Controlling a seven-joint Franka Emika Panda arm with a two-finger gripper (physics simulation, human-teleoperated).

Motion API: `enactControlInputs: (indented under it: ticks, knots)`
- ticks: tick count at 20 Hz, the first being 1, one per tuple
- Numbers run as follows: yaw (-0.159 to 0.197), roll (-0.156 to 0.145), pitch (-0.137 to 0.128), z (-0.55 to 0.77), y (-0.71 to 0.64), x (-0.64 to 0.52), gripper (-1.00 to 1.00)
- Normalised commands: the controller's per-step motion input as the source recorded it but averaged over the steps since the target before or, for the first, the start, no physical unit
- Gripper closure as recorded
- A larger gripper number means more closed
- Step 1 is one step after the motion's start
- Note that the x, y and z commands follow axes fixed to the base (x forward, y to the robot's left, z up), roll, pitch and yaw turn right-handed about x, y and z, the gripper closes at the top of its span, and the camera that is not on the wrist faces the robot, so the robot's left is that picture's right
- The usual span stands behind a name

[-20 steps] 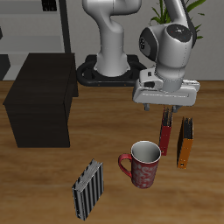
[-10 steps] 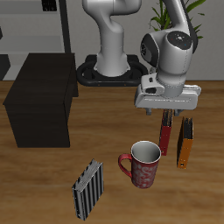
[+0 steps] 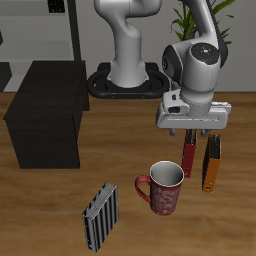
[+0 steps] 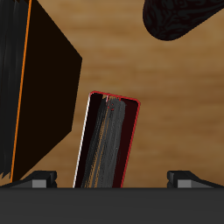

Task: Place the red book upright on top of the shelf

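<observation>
**Tabletop inventory: books, mug, cabinet, arm**

- Red book (image 3: 188,157): thin hardcover, dark red with a darker spine edge, standing upright on the wood-grain table (image 3: 40,215). In the wrist view its top edge (image 4: 106,140) shows a red cover outline around grey page ends.
- Gripper (image 3: 191,134): white, glossy housing with dark fingers, directly above the red book. The wrist view shows the finger tips spread wide, one on each side of the book, gripping nothing.
- Orange book (image 3: 211,163): upright, orange spine, just beside the red book; a flat black face with an orange edge in the wrist view (image 4: 35,96).
- Mug (image 3: 163,186): round, red patterned outside, pale inside, handle present; nearer the table's front edge than the books.
- Striped book (image 3: 100,214): grey and black, ribbed look, standing tilted near the front edge.
- Shelf (image 3: 48,112): large matte black box, flat top, well apart from the red book.
</observation>
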Motion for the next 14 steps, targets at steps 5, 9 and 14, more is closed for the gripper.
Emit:
enactControlInputs:
  ticks: [5,9,14]
  knots:
    - [0.000,0.008,0.033,-0.18,-0.02,0.00,1.00]
    - [-0.019,0.010,0.035,-0.11,-0.06,0.04,1.00]
    - [-0.001,-0.001,0.006,-0.03,-0.05,0.01,1.00]
